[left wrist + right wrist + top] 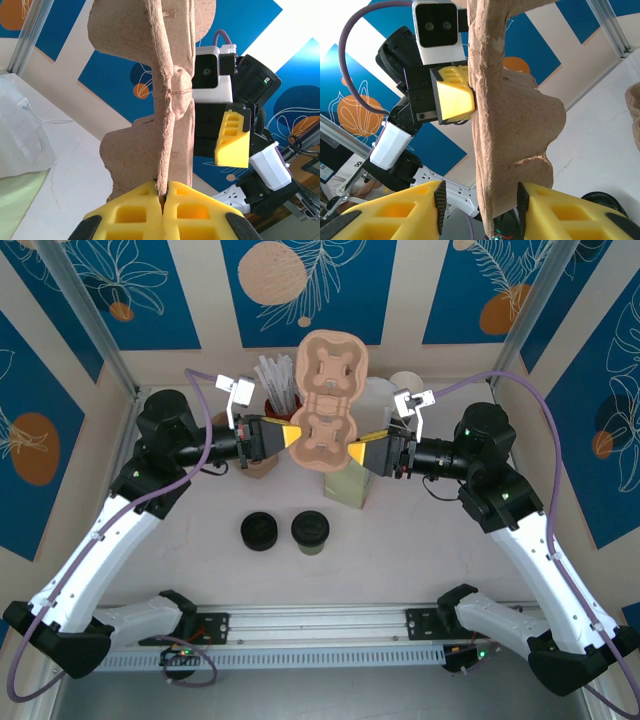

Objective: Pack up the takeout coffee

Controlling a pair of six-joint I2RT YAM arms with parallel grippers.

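Observation:
The takeout coffee, a small olive-sided cup with a black lid, stands on the table in front of the arms, below both grippers. Above it a tan pulp cup carrier hangs upright in the air between the two grippers. My left gripper is shut on the carrier's left edge; in the left wrist view its yellow fingers pinch the carrier's thin rim. My right gripper stands open around the carrier's right edge, with a gap beside one pad.
A low stack of loose black lids lies just left of the coffee. A brown holder of stirrers, cream paper cups and a pale green bag stand at the back behind the carrier. Blue patterned walls enclose the table.

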